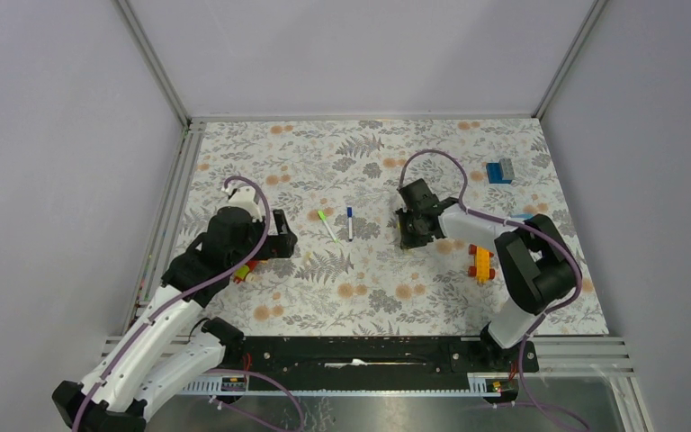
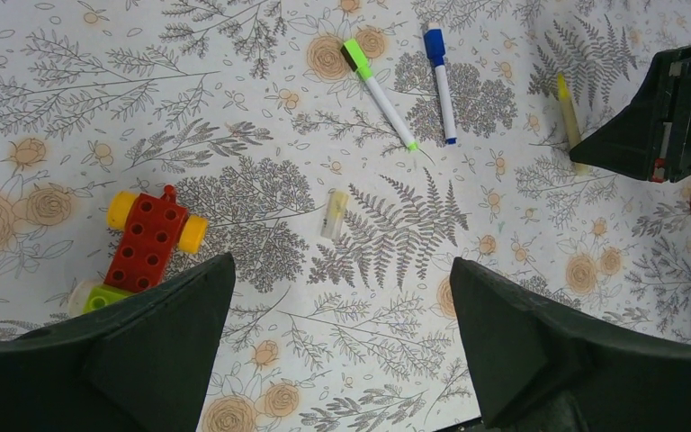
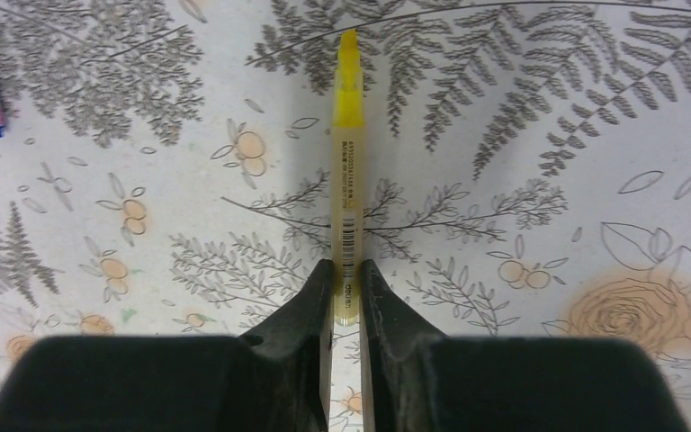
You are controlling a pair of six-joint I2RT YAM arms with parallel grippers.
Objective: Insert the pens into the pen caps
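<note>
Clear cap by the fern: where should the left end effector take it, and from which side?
I'd grip the clear cap mid-length across its narrow width, from straight above with the open left end effector: it lies flat with both long sides free.

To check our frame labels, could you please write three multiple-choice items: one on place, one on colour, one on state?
1. The blue-capped pen lies: A) beside the green-capped pen; B) at the far edge; C) at the near edge.
2. The highlighter in the right hand is: A) red; B) yellow; C) black.
3. The left hand is: A) shut on something; B) out of view; C) open and empty.
Answers: 1 A, the two lie side by side; 2 B, its tip and barrel show yellow; 3 C, its fingers stand wide apart, gripping nothing.
</note>
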